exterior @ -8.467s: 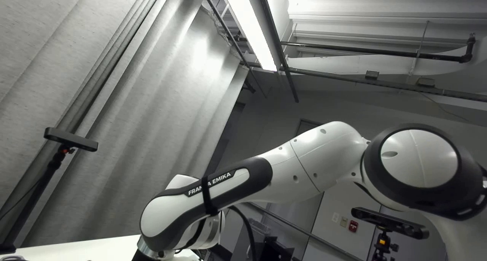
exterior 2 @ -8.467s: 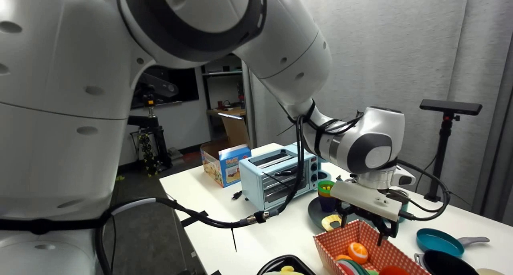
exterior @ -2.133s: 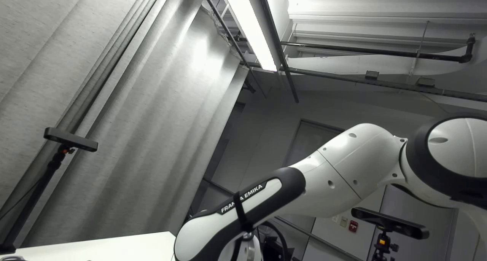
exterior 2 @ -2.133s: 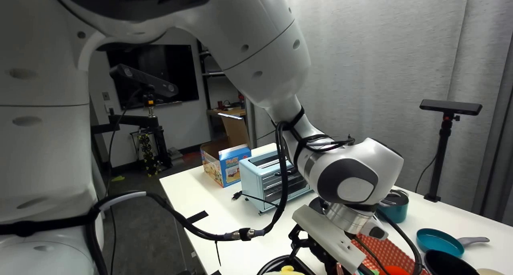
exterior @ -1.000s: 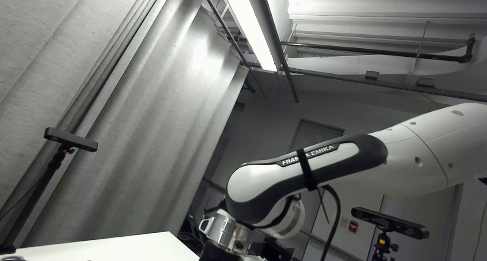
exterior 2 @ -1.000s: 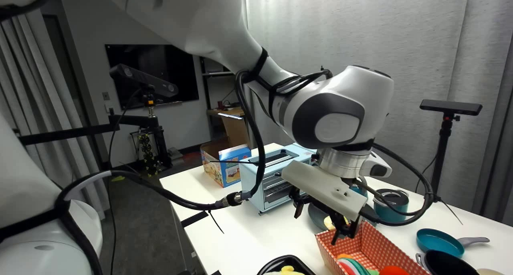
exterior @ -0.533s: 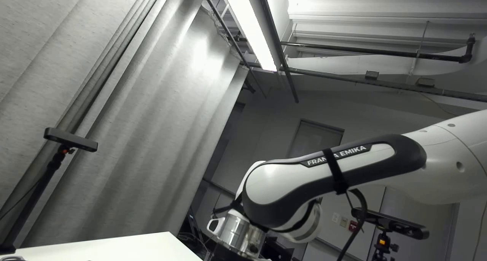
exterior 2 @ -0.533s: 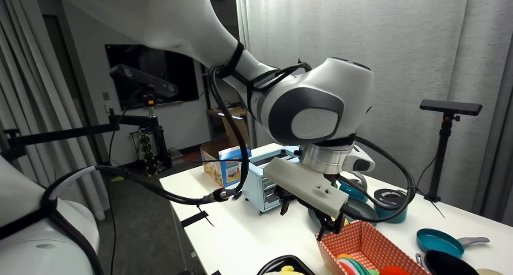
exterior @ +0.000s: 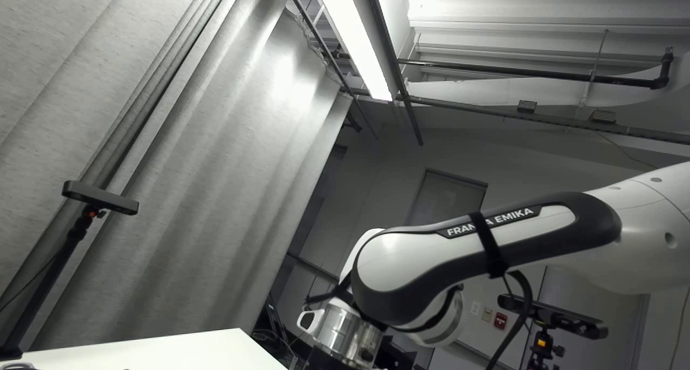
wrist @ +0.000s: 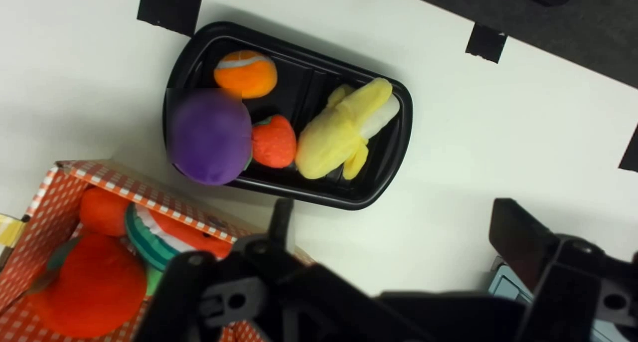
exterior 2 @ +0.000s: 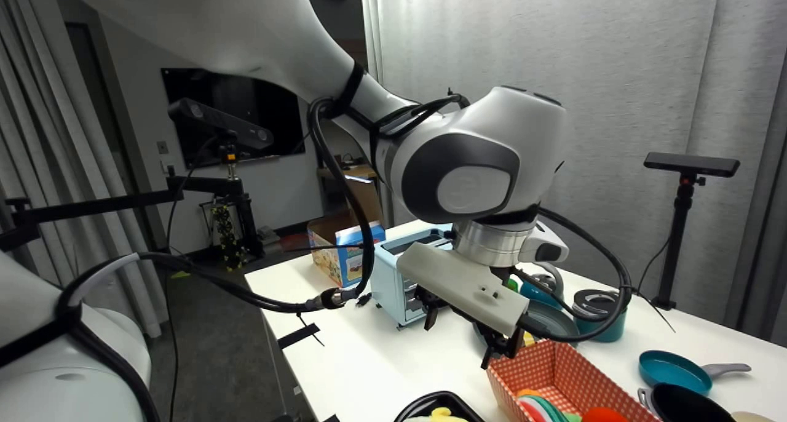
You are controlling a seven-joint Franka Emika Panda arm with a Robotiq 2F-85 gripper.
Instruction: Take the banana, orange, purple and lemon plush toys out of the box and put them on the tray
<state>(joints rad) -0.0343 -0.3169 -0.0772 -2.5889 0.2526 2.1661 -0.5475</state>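
Banana toy [wrist: 329, 142] lies in the black tray [wrist: 286, 78] on the white desk [wrist: 448, 132], at 3 o'clock in the wrist view. With it are an orange toy [wrist: 246, 75] at 10 o'clock, a round purple toy [wrist: 212, 137] between 8 and 9, and a small red toy [wrist: 274, 142] (it looks like a strawberry to me) at 7. Toward 8 o'clock from the tray, a checked box [wrist: 52, 217] holds a watermelon toy [wrist: 169, 235] and a big red toy [wrist: 97, 284]. I see the claw [wrist: 392, 202] unclenched above the desk, fingers [wrist: 518, 237] spread wide.
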